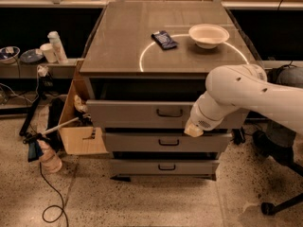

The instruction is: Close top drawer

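Observation:
The grey cabinet (128,56) has three drawers. The top drawer (137,113) stands pulled out a little, with a dark gap above its front panel and a small dark loop handle (169,112) at its centre. My white arm (246,91) comes in from the right. The gripper (193,129) is a pale tip at the lower right part of the top drawer's front, right of the handle and just above the middle drawer (165,142). The bottom drawer (163,167) lies below it.
A white bowl (209,34) and a dark blue packet (164,39) lie on the cabinet top. An open cardboard box (83,134) and a stick with a rag (40,143) stand at the left. A cable (52,193) lies on the floor. A chair base (284,200) is at the right.

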